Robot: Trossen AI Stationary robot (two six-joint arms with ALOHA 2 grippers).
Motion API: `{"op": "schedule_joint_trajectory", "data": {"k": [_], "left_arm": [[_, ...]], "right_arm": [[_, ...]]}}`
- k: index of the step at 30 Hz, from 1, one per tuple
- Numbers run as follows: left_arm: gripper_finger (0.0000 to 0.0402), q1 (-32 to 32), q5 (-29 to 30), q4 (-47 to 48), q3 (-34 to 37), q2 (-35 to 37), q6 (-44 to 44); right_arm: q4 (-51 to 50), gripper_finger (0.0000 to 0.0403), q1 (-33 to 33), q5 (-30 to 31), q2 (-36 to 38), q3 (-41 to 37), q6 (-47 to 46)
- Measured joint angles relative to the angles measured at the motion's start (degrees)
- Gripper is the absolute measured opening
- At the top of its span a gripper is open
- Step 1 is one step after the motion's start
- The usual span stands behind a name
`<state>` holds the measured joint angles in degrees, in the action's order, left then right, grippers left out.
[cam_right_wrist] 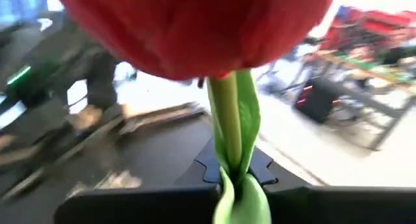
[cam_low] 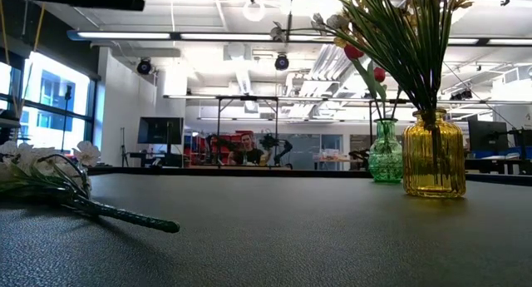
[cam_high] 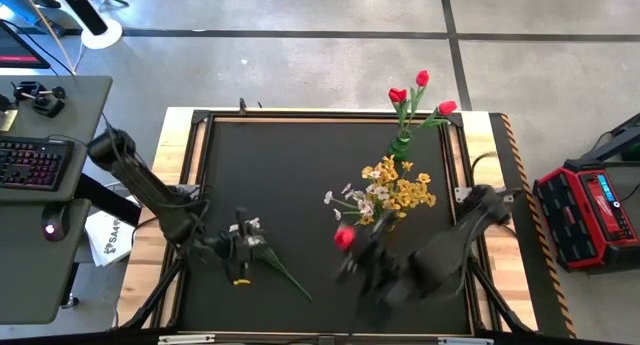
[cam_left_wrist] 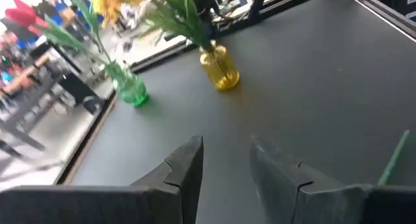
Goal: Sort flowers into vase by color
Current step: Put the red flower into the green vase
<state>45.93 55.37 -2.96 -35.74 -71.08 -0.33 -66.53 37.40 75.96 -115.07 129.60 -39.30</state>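
Right wrist view: right gripper clamps a red tulip, bound, I'd guess, for the green vase. Left gripper gapes near a white spray.

**Both arms raised, right one clamped**

The right end effector has its fingers closed on a green stem, its arm folding back behind it. The left end effector hangs with fingers parted, nothing between them.
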Motion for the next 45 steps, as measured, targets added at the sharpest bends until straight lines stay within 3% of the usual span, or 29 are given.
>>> {"op": "schedule_joint_trajectory", "data": {"k": [4,15,19,25,29,35,45], "left_arm": [[0.0115,0.00,-0.01,0.90,0.52,0.54,-1.56],[0.0115,-0.31,-0.36,1.97,0.54,-1.48,-2.63],[0.0115,-0.31,-0.37,2.47,0.54,-3.04,-4.51],[0.0115,-0.31,-0.40,4.51,0.56,-6.28,-8.78],[0.0115,-0.24,-0.41,4.96,0.56,-8.90,-11.00],[0.0115,-0.15,-0.75,4.92,0.56,-12.20,-12.11],[0.0115,-0.21,-0.76,4.78,0.56,-14.46,-12.99]], "right_arm": [[1.37,0.0001,-5.24,-0.25,5.36,0.13,7.21],[4.19,0.0000,-28.08,-11.06,16.69,0.13,23.75],[-4.08,0.0000,-33.92,-11.77,19.40,0.13,18.92],[-23.88,0.0000,-36.27,-11.04,20.80,-0.77,0.61],[-20.10,0.0000,-36.18,-12.63,23.64,-7.47,0.44],[-21.62,0.0000,-39.68,-13.53,32.00,-21.92,-10.78],[6.42,0.0000,-44.46,-15.85,47.10,-47.00,-3.39]]}}
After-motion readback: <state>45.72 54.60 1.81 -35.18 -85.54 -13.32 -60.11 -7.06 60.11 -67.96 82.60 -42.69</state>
